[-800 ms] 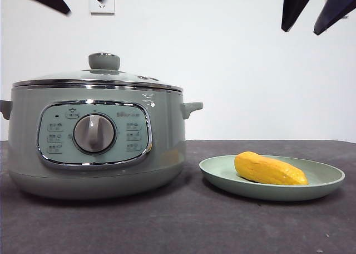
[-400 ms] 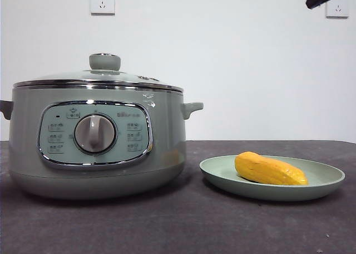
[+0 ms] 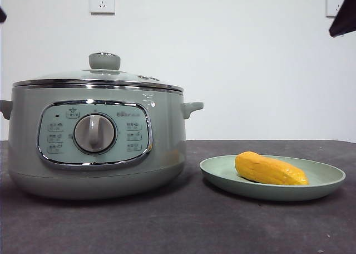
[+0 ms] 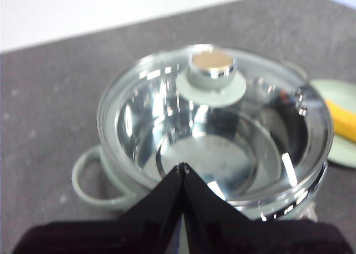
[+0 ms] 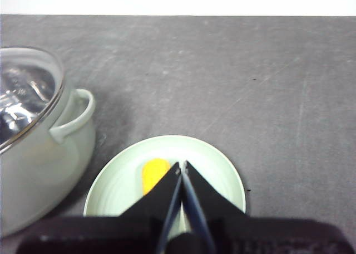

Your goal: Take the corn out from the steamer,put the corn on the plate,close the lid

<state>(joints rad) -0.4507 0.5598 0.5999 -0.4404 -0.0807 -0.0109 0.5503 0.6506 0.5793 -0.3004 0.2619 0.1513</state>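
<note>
Nearest on the dark grey table (image 3: 183, 226), the short yellow-orange corn (image 3: 270, 170), tapered at one end, lies on its side in the shallow pale green plate (image 3: 328, 182). Just beside it stands the sage-green steamer (image 3: 167, 137), its glass lid (image 3: 67, 77) seated on the chrome rim. Above, the left tool (image 4: 182, 168) and right tool (image 5: 181, 166) hang pinched closed, gripping nothing.

The steamer (image 3: 94, 134) carried small printed labels around its dial (image 3: 94, 133) on the control panel (image 3: 55, 134), possibly Chinese characters with icons, but none was sharp enough to read.
</note>
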